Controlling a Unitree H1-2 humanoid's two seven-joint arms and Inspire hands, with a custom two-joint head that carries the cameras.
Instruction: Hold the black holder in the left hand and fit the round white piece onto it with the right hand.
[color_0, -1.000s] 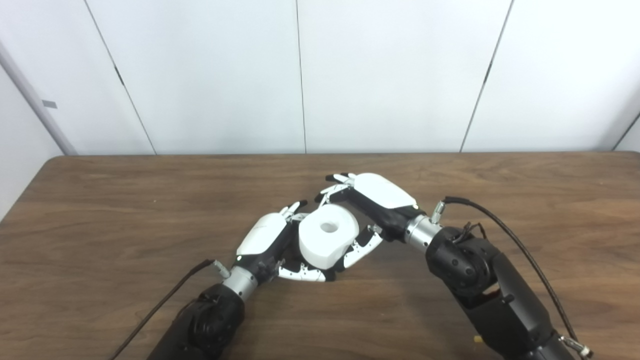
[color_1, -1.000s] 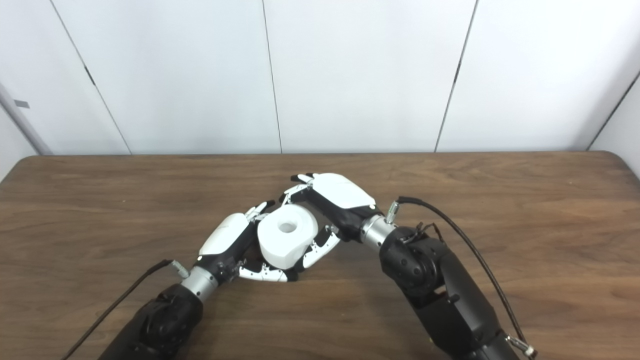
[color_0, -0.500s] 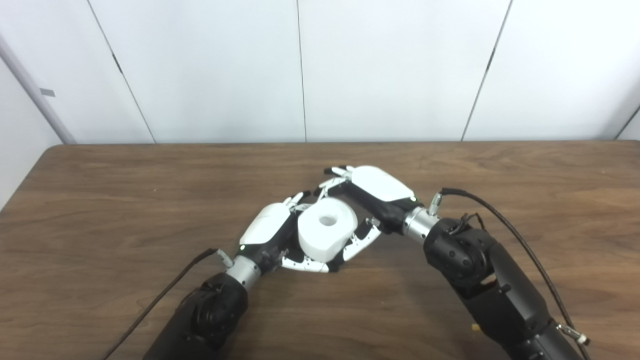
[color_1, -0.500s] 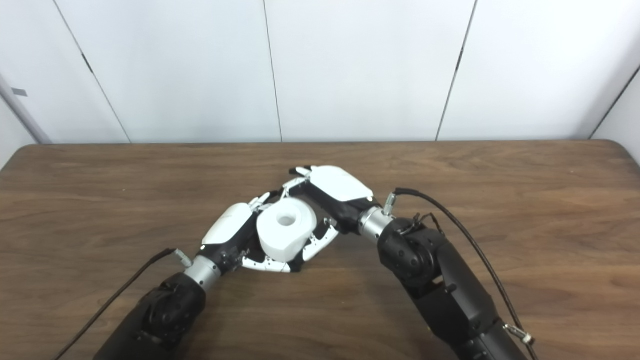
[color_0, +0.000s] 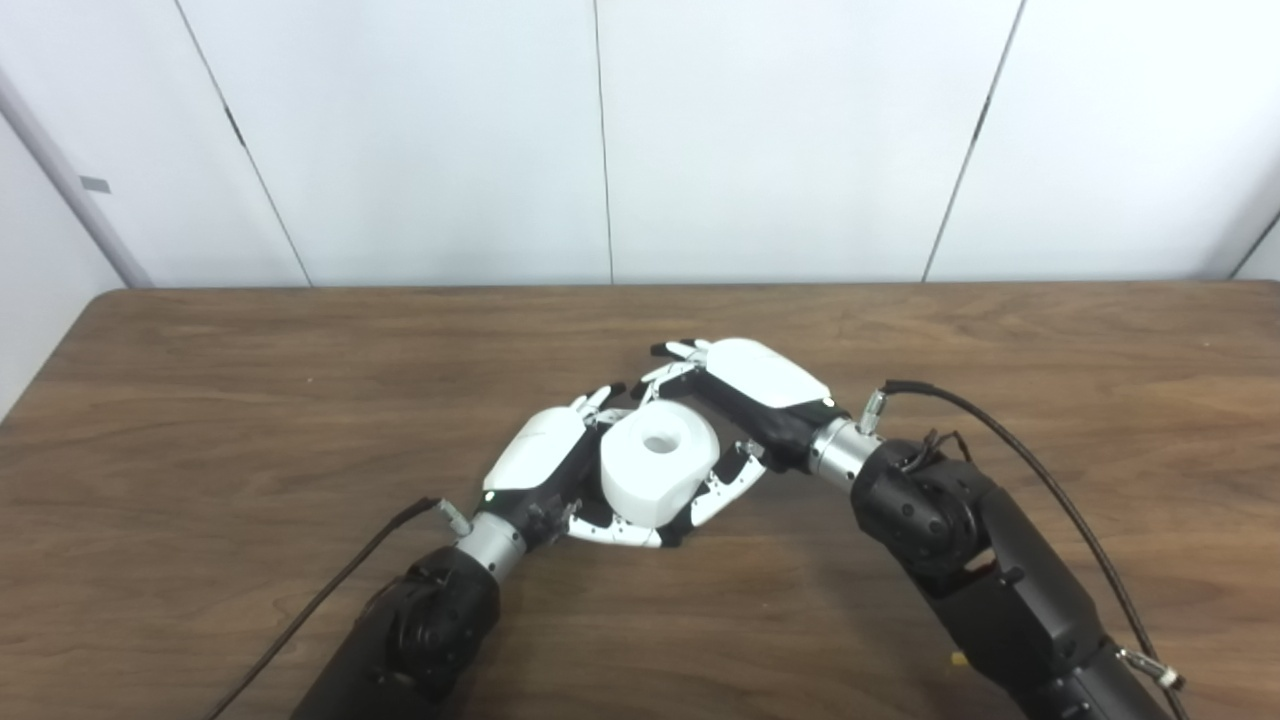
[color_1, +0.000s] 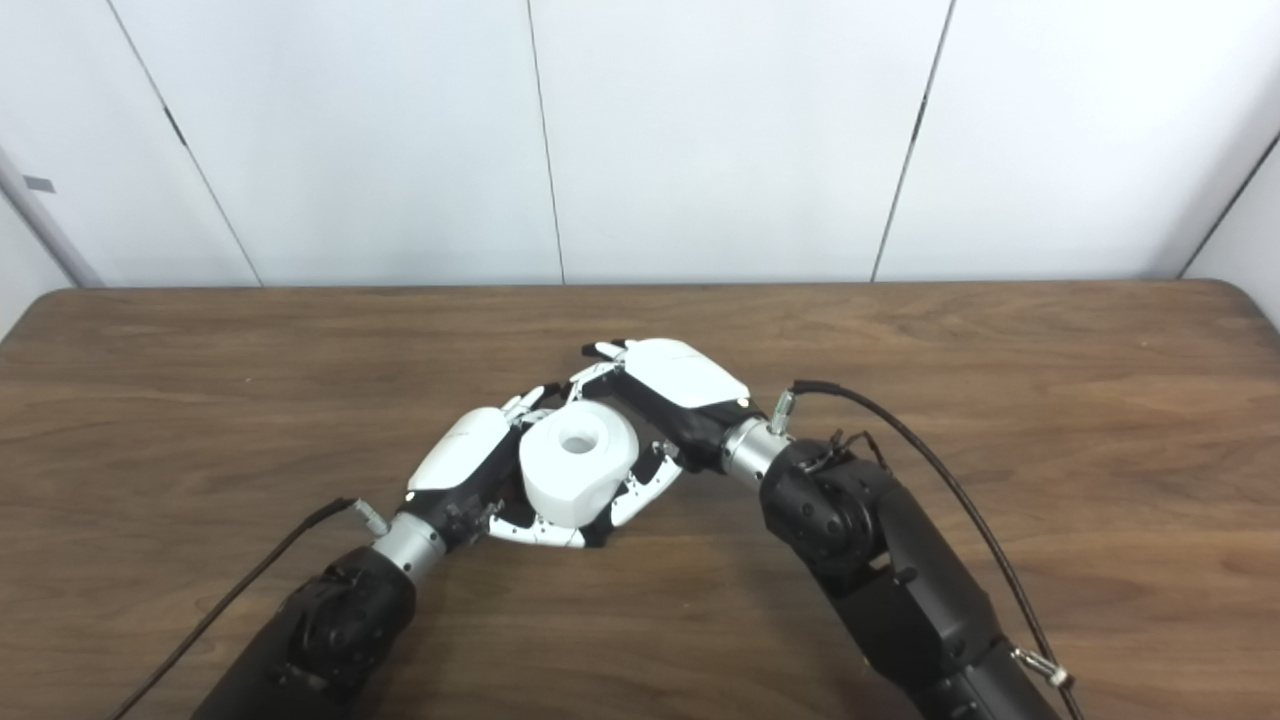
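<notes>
Both hands cupped round white piece (color_0: 658, 470), just above desk (color_0: 200, 420): left hand (color_0: 545, 470) holding, right hand (color_0: 745, 400) beside. Holder hidden beneath. Press straight down, centre hole aligned, left steady.

wooden table (color_0: 200, 420) | white panelled wall (color_0: 780, 140) behind | grey post (color_0: 60, 180) left

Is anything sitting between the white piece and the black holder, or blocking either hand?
Nothing visible blocks them. The round white piece is cupped between the left hand and right hand. The black holder is hidden beneath it, so seating cannot be judged.
</notes>
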